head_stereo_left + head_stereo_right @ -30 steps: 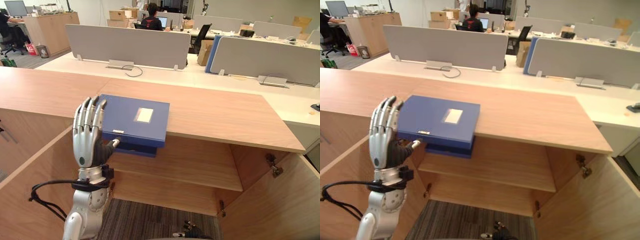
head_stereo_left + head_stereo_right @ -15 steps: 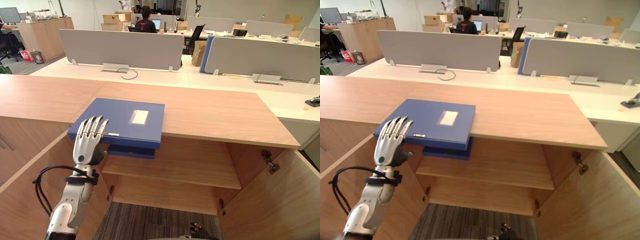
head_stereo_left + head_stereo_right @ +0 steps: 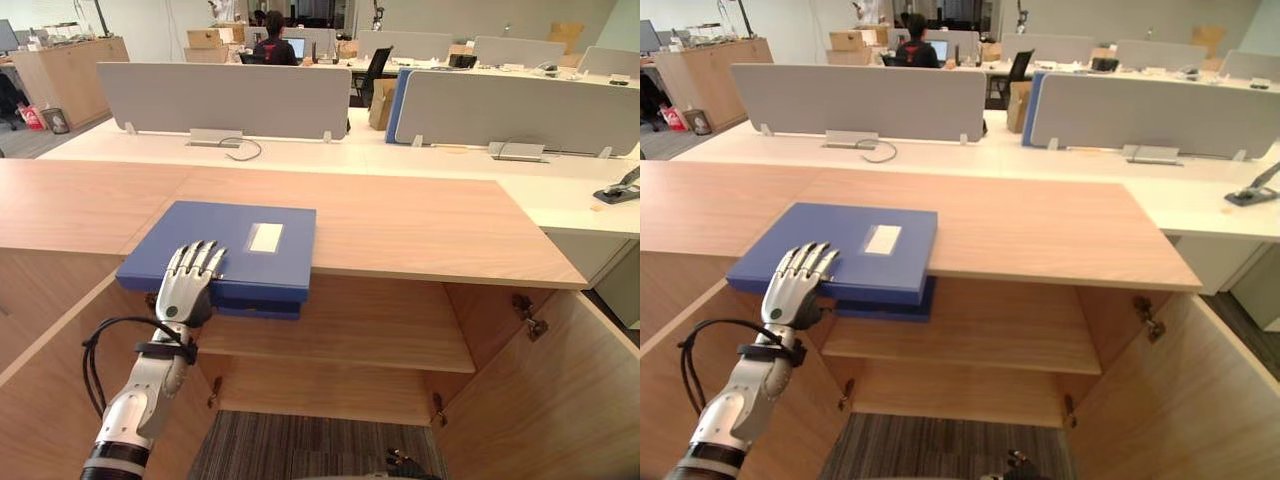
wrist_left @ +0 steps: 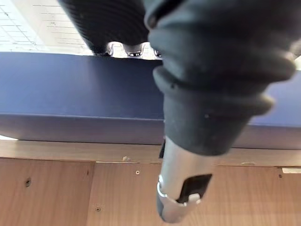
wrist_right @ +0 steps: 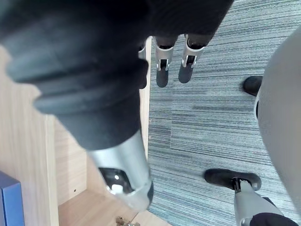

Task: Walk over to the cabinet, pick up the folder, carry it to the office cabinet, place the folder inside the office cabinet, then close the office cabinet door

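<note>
A blue folder (image 3: 250, 240) with a white label lies flat on the wooden cabinet top (image 3: 420, 225), its near edge hanging over the open cabinet below. My left hand (image 3: 188, 290) is at the folder's near left corner, with straight fingers laid on its top face. In the left wrist view the thumb (image 4: 181, 188) hangs below the folder (image 4: 70, 89) and does not press on it. My right hand (image 5: 161, 70) hangs low over the carpet, fingers relaxed, holding nothing.
The cabinet under the top stands open, with another blue folder on the inner shelf (image 3: 350, 325) and doors swung out at left (image 3: 50, 360) and right (image 3: 560, 400). Behind it are desks with grey dividers (image 3: 225, 100), and a person (image 3: 272, 40) sits far back.
My left hand has tipped forward from upright beside the folder, and its fingers now lie on the folder's top. The camera has also shifted.
</note>
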You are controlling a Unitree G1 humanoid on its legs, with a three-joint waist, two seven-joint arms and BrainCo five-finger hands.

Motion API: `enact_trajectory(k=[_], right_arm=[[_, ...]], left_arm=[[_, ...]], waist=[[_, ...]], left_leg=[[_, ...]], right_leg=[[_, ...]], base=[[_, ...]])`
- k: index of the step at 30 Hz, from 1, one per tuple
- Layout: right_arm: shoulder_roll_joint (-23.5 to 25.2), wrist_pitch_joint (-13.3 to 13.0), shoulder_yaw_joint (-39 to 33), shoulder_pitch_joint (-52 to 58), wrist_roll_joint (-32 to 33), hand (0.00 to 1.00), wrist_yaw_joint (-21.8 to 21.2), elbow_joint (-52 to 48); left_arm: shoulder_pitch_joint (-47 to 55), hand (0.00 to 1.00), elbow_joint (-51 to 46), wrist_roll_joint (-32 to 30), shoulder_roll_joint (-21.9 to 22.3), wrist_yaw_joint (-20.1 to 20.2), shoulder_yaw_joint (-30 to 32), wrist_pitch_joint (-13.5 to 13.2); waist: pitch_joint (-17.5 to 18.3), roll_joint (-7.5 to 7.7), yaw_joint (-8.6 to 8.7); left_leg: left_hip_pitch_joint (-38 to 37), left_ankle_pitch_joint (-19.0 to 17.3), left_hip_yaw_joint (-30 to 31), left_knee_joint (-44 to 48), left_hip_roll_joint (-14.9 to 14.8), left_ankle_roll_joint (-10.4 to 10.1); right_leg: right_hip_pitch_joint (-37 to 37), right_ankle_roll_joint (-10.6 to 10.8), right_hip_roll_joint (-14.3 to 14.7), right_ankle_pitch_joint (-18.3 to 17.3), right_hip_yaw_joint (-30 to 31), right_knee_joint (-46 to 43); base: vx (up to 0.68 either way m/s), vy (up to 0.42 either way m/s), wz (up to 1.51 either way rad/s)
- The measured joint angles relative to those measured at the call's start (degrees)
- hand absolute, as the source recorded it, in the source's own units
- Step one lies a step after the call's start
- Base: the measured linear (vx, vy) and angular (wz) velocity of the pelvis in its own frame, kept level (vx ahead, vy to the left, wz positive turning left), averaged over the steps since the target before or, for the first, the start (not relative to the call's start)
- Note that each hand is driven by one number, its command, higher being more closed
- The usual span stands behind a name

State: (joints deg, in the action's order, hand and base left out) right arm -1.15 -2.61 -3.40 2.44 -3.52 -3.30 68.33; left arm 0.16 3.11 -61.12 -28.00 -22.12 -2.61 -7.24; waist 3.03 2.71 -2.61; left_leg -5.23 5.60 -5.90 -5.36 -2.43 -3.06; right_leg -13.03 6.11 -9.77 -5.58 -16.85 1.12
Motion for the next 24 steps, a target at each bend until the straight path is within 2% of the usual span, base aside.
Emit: enact_trajectory(k=[1,19,23,24], right_arm=[[-0.18,0.23,-0.01,0.09,-0.04,0.0,0.0,0.04],[-0.45,0.28,-0.28,-0.01,-0.14,0.0,0.0,0.14],[-0.45,0.28,-0.3,-0.04,-0.13,0.0,0.0,0.14],[-0.45,0.28,-0.44,-0.03,-0.11,0.0,0.0,0.14]], left_arm=[[-0.63,1.0,0.65,0.0,-0.41,0.0,-0.7,0.0],[-7.91,1.0,7.7,-0.2,-1.69,-2.79,-1.67,0.68],[-8.0,1.0,6.55,-0.07,-1.18,-2.45,-1.63,1.33],[-6.82,1.0,3.08,-0.03,-0.26,-1.33,-1.4,2.07]], waist=[[-0.05,-0.08,0.1],[-0.08,-0.16,1.41],[-0.09,-0.15,1.52],[-0.15,-0.14,1.49]], left_leg=[[0.0,-0.01,-0.02,0.0,0.0,0.0],[-0.94,-0.38,-1.05,0.0,-0.09,-0.29],[-0.9,-0.38,-0.92,0.01,-0.04,-0.28],[-0.82,-0.4,-0.84,0.01,-0.01,-0.25]], right_leg=[[0.01,0.0,0.0,0.0,0.03,0.01],[-0.36,-0.31,0.01,0.22,1.33,0.36],[-0.35,-0.32,-0.01,0.22,1.33,0.36],[-0.25,-0.32,-0.04,0.22,1.33,0.37]], base=[[0.0,0.0,0.0],[-0.01,0.008,-0.03],[-0.01,0.004,0.0],[0.0,0.0,0.0]])
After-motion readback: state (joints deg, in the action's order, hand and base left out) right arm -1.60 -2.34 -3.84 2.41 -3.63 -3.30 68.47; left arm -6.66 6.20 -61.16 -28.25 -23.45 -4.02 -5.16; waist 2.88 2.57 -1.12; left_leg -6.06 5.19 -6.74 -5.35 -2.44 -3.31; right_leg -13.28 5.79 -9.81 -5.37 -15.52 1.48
